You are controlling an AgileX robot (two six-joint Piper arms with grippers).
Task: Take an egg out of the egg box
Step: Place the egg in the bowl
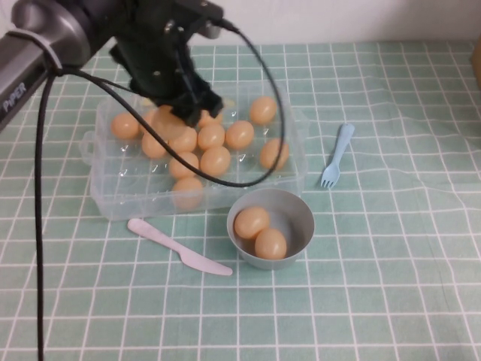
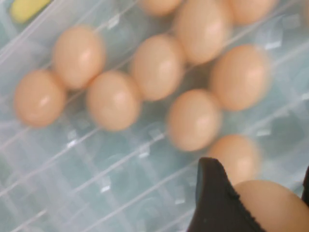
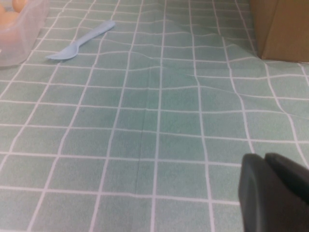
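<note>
Two eggs are already sat in the grey bowl (image 1: 297,214) in front of the egg box (image 1: 113,192), so it looks like eggs are being moved over one at a time. The left end effector (image 1: 179,113) is positioned above the rear-left part of the box, and an egg (image 2: 273,208) is gripped between its dark fingers (image 2: 215,203), which are spread just wide enough to fit it. In the left wrist view that egg is seen clear of the moulded cups, with the rest of the eggs further below, so it's probably been lifted out and is meant for the bowl.

The right end effector (image 3: 273,193) is parked low over bare bench cloth, well apart from the box; its fingers look pressed together with nothing between them.

A pink knife (image 1: 176,247) lies in front of the box and a blue fork (image 1: 336,156) beside it, both unused.

Hard to make out: the held egg is cut off at the wrist picture's edge, though in the high view it's mostly in sight below the gripper. The cable also crosses several eggs.
</note>
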